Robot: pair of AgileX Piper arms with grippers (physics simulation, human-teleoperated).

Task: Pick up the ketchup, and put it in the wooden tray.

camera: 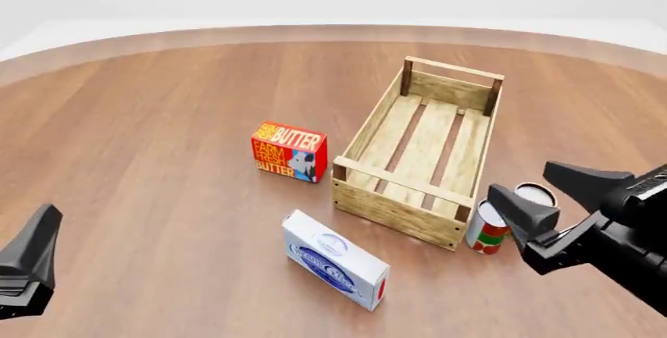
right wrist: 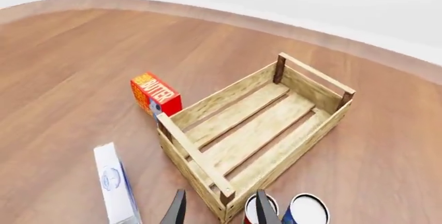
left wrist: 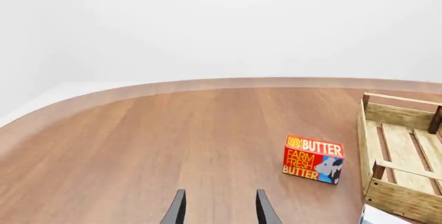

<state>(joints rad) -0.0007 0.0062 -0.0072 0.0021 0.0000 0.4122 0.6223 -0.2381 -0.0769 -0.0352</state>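
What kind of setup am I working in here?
Looks like a simulated tabletop, not a real room: a round wooden table against blank white, holding only grocery props, namely a butter box, a white-and-blue box, cans and a wooden tray.

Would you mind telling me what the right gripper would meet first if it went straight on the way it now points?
Probably the wooden tray: its near corner lies between the right gripper tips, though depth is unclear.

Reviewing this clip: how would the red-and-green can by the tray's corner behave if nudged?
Standing upright, the red-and-green can looks rigid and would probably slide or tip. Once tipped, its round body would likely roll. The wooden tray close beside it may stop it.
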